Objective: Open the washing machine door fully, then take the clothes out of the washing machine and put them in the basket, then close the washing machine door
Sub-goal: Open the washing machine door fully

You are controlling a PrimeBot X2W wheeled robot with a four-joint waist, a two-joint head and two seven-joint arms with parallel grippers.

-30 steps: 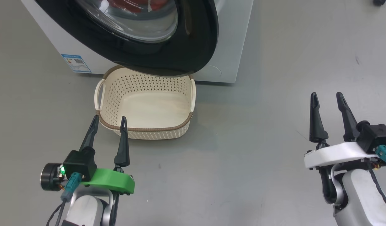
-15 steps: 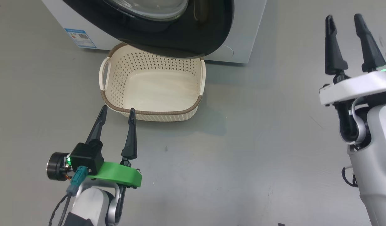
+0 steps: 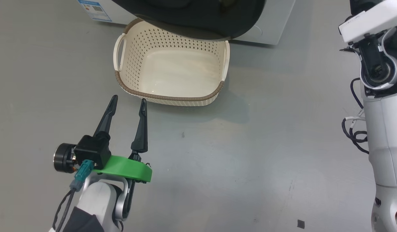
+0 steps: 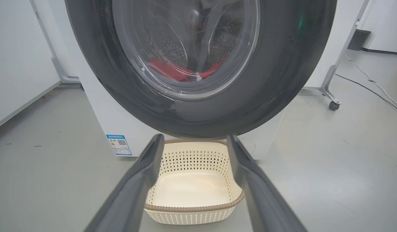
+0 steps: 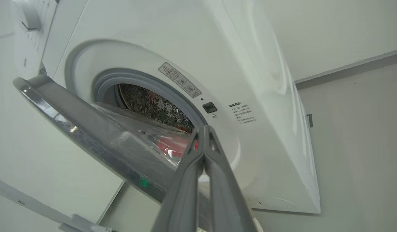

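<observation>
Head cam, L to R: left gripper [image 3: 129, 98] high over the grey floor [image 3: 217, 161], fingers spread wide w/ nothing between 'em, tips just short of the basket's near-left corner. Blue label [image 3: 96, 6] up top on the machine front. Then the cream basket [image 3: 168, 96] w/ brown rim, on the floor right in front of the washing machine [image 3: 272, 29], far edge tucked under the washing machine door [image 3: 198, 22]. Far right, right arm [image 3: 383, 135] raised high.

Left wrist cam: black door rim + glass bowl [image 4: 185, 48] dead ahead, above the basket. Red clothes [image 4: 175, 71] visible thru the glass, low in the drum.

Right wrist cam: door ajar, swung partway off the porthole, grey gasket [image 5: 121, 75] and steel drum [image 5: 146, 103] showing in the gap, red fabric at the bottom. Right gripper [image 5: 203, 133] pinched fully closed, tips pressed together, gripping nothing, up by the door's free edge. Touching the door or not, can't tell tbh.
</observation>
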